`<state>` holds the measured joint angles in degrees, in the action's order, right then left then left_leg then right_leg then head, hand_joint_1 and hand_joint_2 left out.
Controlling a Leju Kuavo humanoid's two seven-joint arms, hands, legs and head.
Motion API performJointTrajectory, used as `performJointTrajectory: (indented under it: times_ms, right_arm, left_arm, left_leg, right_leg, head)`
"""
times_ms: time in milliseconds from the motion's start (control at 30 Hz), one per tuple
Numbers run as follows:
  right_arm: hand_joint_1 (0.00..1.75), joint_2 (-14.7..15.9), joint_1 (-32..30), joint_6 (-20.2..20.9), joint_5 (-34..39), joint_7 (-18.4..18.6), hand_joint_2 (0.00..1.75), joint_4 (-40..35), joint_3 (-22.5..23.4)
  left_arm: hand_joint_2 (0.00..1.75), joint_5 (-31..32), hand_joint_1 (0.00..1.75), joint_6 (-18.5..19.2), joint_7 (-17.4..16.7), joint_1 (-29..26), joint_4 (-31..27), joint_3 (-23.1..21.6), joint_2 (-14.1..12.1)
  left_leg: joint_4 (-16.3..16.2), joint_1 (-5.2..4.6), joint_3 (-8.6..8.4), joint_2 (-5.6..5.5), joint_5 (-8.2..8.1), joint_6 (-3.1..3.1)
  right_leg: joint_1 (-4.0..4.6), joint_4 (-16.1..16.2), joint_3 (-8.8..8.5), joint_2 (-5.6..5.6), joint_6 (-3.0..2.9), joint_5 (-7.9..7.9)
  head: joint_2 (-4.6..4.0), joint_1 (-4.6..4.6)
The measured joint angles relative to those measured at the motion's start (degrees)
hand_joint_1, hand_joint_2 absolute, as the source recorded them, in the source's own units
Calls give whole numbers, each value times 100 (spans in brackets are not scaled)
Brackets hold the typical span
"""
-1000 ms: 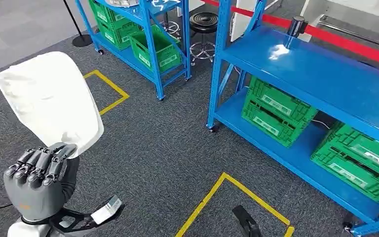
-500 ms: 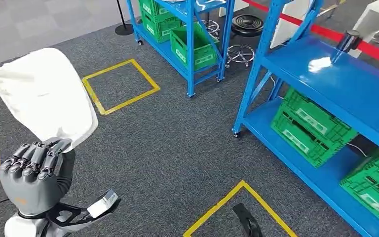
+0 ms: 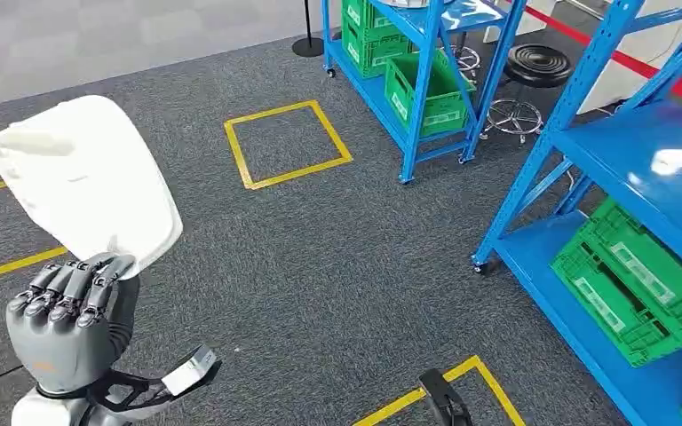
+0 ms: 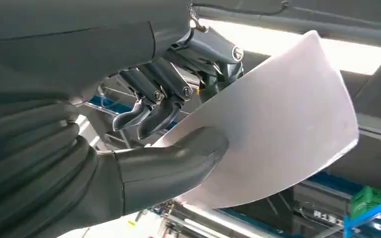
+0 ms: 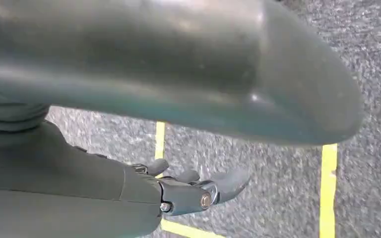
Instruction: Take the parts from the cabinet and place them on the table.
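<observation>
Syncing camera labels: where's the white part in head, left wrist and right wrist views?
Head view: white part at left, raised above the left hand that grips its lower edge.
Left wrist view: white part centre to right, thumb across its near edge, fingers behind.
Right wrist view: not in it; right hand over carpet.
Shared landmark: yellow floor tape.

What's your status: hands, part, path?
Left hand grips the white part, raised over carpet. Right hand hangs empty, fingers loosely apart. Blue shelving with green crates to the right; no table in sight.
</observation>
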<state>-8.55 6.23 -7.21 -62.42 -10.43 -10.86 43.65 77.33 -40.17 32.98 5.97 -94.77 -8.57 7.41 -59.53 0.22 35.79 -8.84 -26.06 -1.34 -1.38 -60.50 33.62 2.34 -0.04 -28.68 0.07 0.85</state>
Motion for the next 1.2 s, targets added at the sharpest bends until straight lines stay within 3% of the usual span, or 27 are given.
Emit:
performJointTrajectory:
  times_ms: [33,67,100,167,200,233,300,333,367,400,500,533,567,600,633,700,733,767,833,867,900,1000,1033,1067,1100,1133,1200]
  right_arm:
    - [0,-7,15,0,0,-9,0,0,0]
    - [0,-2,25,0,-11,-11,0,0,0]
    - [0,-2,25,2,-28,-15,0,-2,0]
    - [0,-2,8,9,-44,-6,0,0,0]
    - [0,-2,12,9,-48,-4,0,-2,0]
    - [0,-2,22,9,-52,-4,0,-2,0]
    - [0,-2,58,41,-70,22,0,0,-2]
    - [0,-2,77,61,-77,31,0,-2,-4]
    - [0,-2,91,76,-77,28,0,-2,-7]
    - [0,-4,103,87,-79,28,0,0,-9]
    - [0,-7,133,94,-79,31,0,0,-11]
    - [0,-7,150,92,-79,28,0,-2,-11]
    - [0,2,167,90,-77,26,0,-2,-11]
    - [0,0,168,90,-74,28,0,-2,-11]
    - [0,2,161,94,-74,28,0,-2,-13]
    - [0,4,130,96,-63,44,0,-2,-13]
    - [0,4,120,94,-63,44,0,-2,-13]
    - [0,4,118,94,-63,44,0,-2,-13]
    - [0,4,122,94,-59,39,0,-2,-13]
    - [0,4,118,94,-55,39,0,-2,-13]
    - [0,4,117,94,-50,37,0,-2,-13]
    - [0,4,120,94,-48,42,0,-2,-13]
    - [0,-6,131,96,-48,42,0,-2,-13]
    - [0,-7,141,98,-44,46,0,-2,-13]
    - [0,-7,136,98,-26,44,0,-2,-13]
    - [0,-7,115,105,-13,46,0,-2,-13]
    - [0,-7,68,105,2,42,0,-2,-11]
  left_arm:
    - [175,-2,175,0,-13,-5,2,-2,-20]
    - [175,-22,175,0,-59,6,13,-2,-39]
    - [175,-79,175,0,-131,28,37,-9,-59]
    - [175,-293,175,0,-366,42,162,-72,-138]
    - [175,-418,175,0,-510,38,245,-149,-197]
    - [175,-483,175,7,-606,30,313,-214,-269]
    - [175,-555,175,13,-751,18,378,-362,-394]
    - [175,-560,175,13,-806,21,385,-426,-437]
    - [175,-566,175,13,-848,29,385,-492,-478]
    - [175,-564,175,13,-889,38,391,-549,-498]
    - [175,-503,175,7,-1025,44,396,-678,-614]
    - [175,-490,175,7,-1025,56,391,-702,-636]
    - [175,-461,175,2,-1025,78,393,-739,-649]
    - [175,-437,175,0,-1023,139,398,-783,-660]
    - [175,-383,175,0,-1021,183,398,-837,-660]
    - [175,-328,175,0,-1014,187,402,-883,-671]
    - [175,-299,175,0,-1008,188,402,-890,-675]
    - [175,-262,175,0,-973,188,400,-890,-675]
    - [175,-218,175,0,-916,201,385,-890,-675]
    - [175,-201,175,0,-885,213,376,-890,-675]
    - [175,-170,175,0,-874,226,363,-887,-675]
    - [175,-26,175,0,-850,220,332,-844,-680]
    - [175,0,175,0,-850,221,328,-822,-686]
    - [175,22,175,0,-852,212,321,-809,-691]
    - [175,28,175,0,-846,242,319,-807,-699]
    - [175,28,175,0,-848,259,319,-807,-702]
    - [175,39,175,0,-850,260,350,-811,-702]
  left_leg:
    - [-30,1,-9,58,-9,-8]
    - [-181,-38,51,424,-138,-23]
    - [-528,-35,221,655,-369,-48]
    - [-1369,-20,611,812,-765,-75]
    - [-1662,-18,747,827,-839,-75]
    - [-1686,-18,748,831,-793,-67]
    - [-969,-35,353,900,-373,-17]
    - [-457,-55,66,1024,-162,18]
    - [-42,-108,-150,1373,-120,73]
    - [-9,-144,-171,1363,-130,108]
    - [5,-164,-117,1121,-96,190]
    - [84,-114,-200,1037,-48,239]
    - [120,-88,-212,980,-24,262]
    - [124,-64,-203,925,-5,294]
    - [124,-53,-192,840,0,303]
    - [114,-52,-179,667,-1,307]
    - [100,-51,-178,584,-2,305]
    - [83,-45,-179,504,-3,302]
    - [30,-22,-177,324,-27,255]
    - [-3,-11,-156,262,-46,223]
    - [-52,-41,-110,184,-60,171]
    - [30,-1,-61,-14,0,51]
    - [33,-2,-35,-86,4,8]
    - [-38,-12,-35,157,-32,2]
    - [-295,-42,97,534,-220,-19]
    - [-740,-35,314,719,-463,-43]
    - [-1580,-15,732,821,-789,-64]
  right_leg:
    - [-27,36,-10,-94,-49,28]
    - [-15,51,-17,-127,-84,37]
    - [6,55,-15,-202,-106,39]
    - [38,55,-12,-362,-127,27]
    - [46,53,-8,-448,-135,21]
    - [53,52,-11,-516,-137,18]
    - [71,51,-32,-679,-146,1]
    - [78,51,-56,-745,-139,-13]
    - [89,52,-80,-800,-119,-27]
    - [125,41,-83,-857,-81,-53]
    - [106,83,-132,-1054,-6,-48]
    - [124,80,-145,-1088,39,-85]
    - [80,-25,-123,-755,78,-150]
    - [75,-331,27,-477,88,-340]
    - [73,-782,252,-336,104,-552]
    - [67,-1585,686,-276,131,-808]
    - [66,-1643,744,-275,134,-740]
    - [58,-1451,681,-270,134,-558]
    - [24,-490,251,-128,140,-4]
    - [-18,-44,63,158,148,100]
    - [-6,47,18,297,151,12]
    - [22,35,-8,92,57,28]
    - [-19,82,-25,1,4,57]
    - [-18,103,-40,-71,-28,77]
    - [-12,113,-49,-145,-72,71]
    - [5,113,-50,-233,-88,65]
    - [19,112,-46,-422,-107,48]
  head:
    - [0,2]
    - [0,-33]
    - [0,-61]
    - [0,-61]
    - [0,-59]
    - [0,-63]
    - [0,-59]
    - [0,-61]
    - [0,-61]
    - [0,-55]
    - [0,-59]
    - [0,-59]
    - [0,-42]
    - [0,-41]
    - [0,-15]
    - [0,-7]
    - [0,-6]
    - [0,-4]
    - [0,-4]
    - [0,-4]
    - [0,-9]
    - [0,-9]
    - [0,-11]
    - [0,-9]
    - [0,-72]
    - [0,-76]
    - [0,-76]
